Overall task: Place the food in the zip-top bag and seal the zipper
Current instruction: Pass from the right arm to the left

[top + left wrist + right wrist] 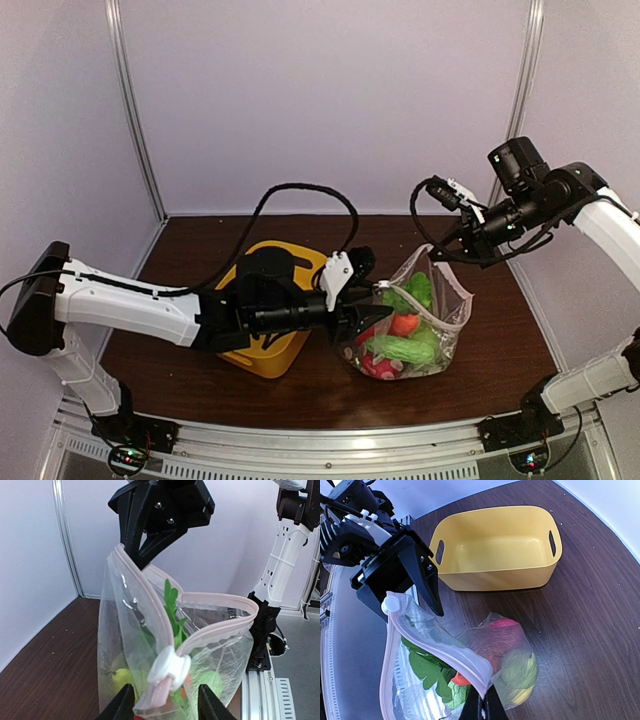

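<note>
The clear zip-top bag (pixel 440 300) stands on the table, held up at one end of its mouth. It holds the food: a carrot with green leaves (pixel 427 667), a red apple (pixel 502 625), a green pear (pixel 122 677) and a cucumber (pixel 400 350). The pale zipper (pixel 215 622) gapes open in a loop. Its white slider (pixel 169 670) sits at the near end between my left gripper's (pixel 165 707) open fingers. My right gripper (pixel 485 700) is shut on the far end of the zipper; it also shows in the top view (pixel 447 252).
The yellow tub (pixel 495 545) is empty and stands just left of the bag, under my left arm in the top view (pixel 265 350). Pale walls close in the back and both sides of the dark wooden table (pixel 500 350).
</note>
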### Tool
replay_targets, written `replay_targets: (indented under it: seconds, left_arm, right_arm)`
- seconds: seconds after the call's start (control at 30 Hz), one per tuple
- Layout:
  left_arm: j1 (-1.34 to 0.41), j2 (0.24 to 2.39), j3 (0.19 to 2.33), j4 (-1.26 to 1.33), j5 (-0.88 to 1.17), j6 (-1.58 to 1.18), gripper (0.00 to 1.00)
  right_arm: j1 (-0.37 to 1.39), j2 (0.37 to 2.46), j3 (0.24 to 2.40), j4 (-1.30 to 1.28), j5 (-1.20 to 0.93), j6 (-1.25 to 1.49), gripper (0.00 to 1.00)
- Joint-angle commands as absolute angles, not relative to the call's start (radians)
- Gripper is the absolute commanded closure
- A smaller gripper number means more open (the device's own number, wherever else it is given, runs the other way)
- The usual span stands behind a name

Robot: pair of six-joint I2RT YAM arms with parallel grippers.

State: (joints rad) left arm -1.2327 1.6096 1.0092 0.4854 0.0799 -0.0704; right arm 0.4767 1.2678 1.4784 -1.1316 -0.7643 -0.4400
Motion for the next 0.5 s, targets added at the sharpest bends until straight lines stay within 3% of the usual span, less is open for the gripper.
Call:
replay_targets:
  seconds: [0.0, 0.47]
  left_arm:
    - [-1.210, 1.542, 1.004, 0.514, 0.071, -0.024, 0.55]
    - [-1.144, 1.553, 1.055, 0.401, 0.268, -0.020, 0.67]
  right_arm:
    - [0.483, 1.256, 1.455, -1.122, -0.782, -0.445, 1.00]
    - [0.483, 1.265, 1.456, -1.100, -0.792, -0.428, 1.00]
